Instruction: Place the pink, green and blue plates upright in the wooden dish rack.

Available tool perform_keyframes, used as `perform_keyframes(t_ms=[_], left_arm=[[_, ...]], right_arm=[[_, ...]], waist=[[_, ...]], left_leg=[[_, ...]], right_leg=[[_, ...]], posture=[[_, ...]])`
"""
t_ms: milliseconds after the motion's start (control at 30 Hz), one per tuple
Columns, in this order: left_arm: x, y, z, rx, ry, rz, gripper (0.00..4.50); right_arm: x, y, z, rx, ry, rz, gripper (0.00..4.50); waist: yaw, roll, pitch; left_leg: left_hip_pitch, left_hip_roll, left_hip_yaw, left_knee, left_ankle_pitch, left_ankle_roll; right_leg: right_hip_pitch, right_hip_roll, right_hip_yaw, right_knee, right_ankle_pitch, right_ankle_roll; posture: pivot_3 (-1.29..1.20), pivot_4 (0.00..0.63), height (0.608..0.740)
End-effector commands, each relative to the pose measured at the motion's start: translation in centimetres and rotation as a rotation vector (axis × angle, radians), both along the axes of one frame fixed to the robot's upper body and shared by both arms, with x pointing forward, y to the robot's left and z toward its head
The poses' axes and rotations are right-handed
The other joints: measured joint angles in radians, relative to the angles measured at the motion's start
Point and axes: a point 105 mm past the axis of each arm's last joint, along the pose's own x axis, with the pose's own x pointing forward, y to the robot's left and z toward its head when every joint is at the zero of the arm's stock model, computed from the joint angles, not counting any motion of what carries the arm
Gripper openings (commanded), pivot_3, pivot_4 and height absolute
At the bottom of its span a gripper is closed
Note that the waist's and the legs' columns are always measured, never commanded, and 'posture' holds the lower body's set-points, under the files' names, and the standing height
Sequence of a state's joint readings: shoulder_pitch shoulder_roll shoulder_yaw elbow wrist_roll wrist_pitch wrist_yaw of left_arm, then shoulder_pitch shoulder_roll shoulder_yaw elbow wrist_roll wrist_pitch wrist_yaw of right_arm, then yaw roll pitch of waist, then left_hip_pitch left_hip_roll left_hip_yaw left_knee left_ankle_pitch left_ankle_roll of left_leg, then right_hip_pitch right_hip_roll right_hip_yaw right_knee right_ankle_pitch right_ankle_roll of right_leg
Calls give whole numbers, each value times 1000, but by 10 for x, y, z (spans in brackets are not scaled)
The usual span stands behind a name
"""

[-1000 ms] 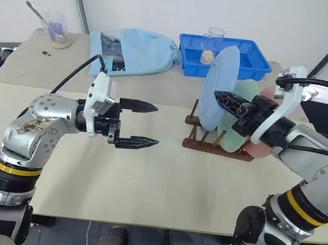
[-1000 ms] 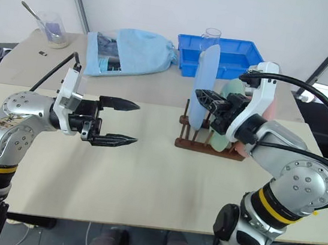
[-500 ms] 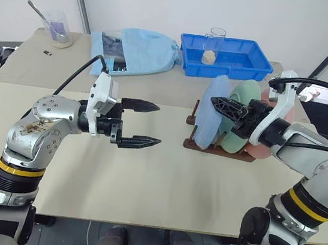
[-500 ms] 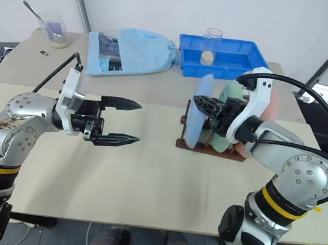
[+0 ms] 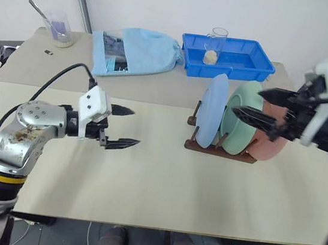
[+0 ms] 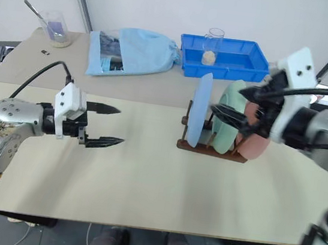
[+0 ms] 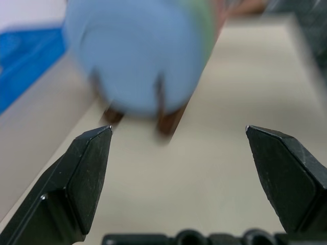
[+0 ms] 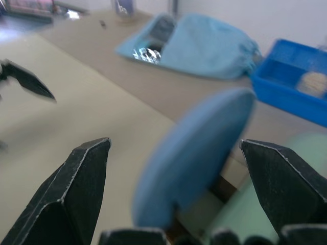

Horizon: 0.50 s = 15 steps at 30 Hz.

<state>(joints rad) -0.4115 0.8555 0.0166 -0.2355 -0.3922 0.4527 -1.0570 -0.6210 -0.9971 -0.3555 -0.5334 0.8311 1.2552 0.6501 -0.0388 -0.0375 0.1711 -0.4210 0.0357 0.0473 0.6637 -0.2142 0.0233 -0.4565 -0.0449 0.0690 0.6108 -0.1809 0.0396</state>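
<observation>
All three matte round plates, light blue (image 5: 212, 110), mint green (image 5: 241, 117) and salmon pink (image 5: 269, 142), stand upright in the dark wooden dish rack (image 5: 219, 150) on the desk's right. Right end effector (image 5: 257, 106), fingers apart, should withdraw clear without nudging them; left end effector (image 5: 124, 128) hangs spread, well apart.

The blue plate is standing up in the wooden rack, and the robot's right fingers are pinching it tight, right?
Not quite. The blue plate does stand upright in the wooden rack, but the right gripper is open, its fingers apart and clear of the plate. The left eye view shows this.
</observation>
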Motion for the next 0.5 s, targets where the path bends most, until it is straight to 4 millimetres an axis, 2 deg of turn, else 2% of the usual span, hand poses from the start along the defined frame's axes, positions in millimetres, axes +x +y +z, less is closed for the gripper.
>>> perform_keyframes(t_ms=[33, 167, 333, 500], left_arm=[[-2, 32, 1, 111, -52, 126, 4500], [-20, 55, -8, 182, 0, 190, 4500], [-34, 80, -20, 224, 59, 283, 4500], [-43, 86, -26, 216, 91, 310, 4500]], right_arm=[[-22, -20, 5, -185, -38, 138, 4486], [-40, -45, 0, -305, 37, 209, 4486], [-44, -77, -22, -444, 128, 195, 4486], [-45, -90, -41, -504, 169, 218, 4486]], waist=[[0, 0, 0], [-4, 0, 0], [2, 0, 0], [6, 0, 0]], left_leg=[[0, 0, 0, 0, 0, 0], [1, 2, 3, 0, 0, 0], [8, 8, 9, 0, -1, 0], [10, 11, 15, 0, -1, -2]], right_leg=[[0, 0, 0, 0, -1, 1], [-1, -1, 0, 0, -1, 2], [1, 0, 0, 1, -4, -6], [0, -1, 0, 2, -3, -8]], posture=[[0, 150, 737], [0, 150, 737], [0, 150, 737], [0, 150, 737]])
